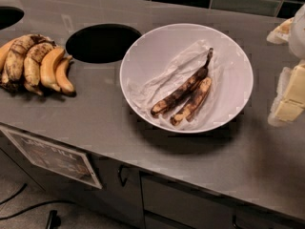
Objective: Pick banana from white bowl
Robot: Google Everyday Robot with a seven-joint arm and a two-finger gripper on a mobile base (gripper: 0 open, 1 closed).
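Observation:
The white bowl [143, 46] sits on the grey counter, right of centre, with a crinkled white liner inside. The banana [183, 90], slim and almost wholly black-brown, lies diagonally in the bowl with its long dark stem pointing up and right. A shorter banana with pale yellow patches [194, 100] lies right beside it on its lower right, touching it. My gripper [286, 66] is at the right edge of the view, just right of the bowl's rim. Its two pale fingers stand wide apart and hold nothing.
A yellow-and-brown bunch of bananas [33, 61] lies on the counter at the far left. A round dark hole [102, 43] is cut into the counter between the bunch and the bowl; another hole [7, 15] is at the top left. The counter's front edge runs below the bowl, with cabinet doors and a sign [52, 156] under it.

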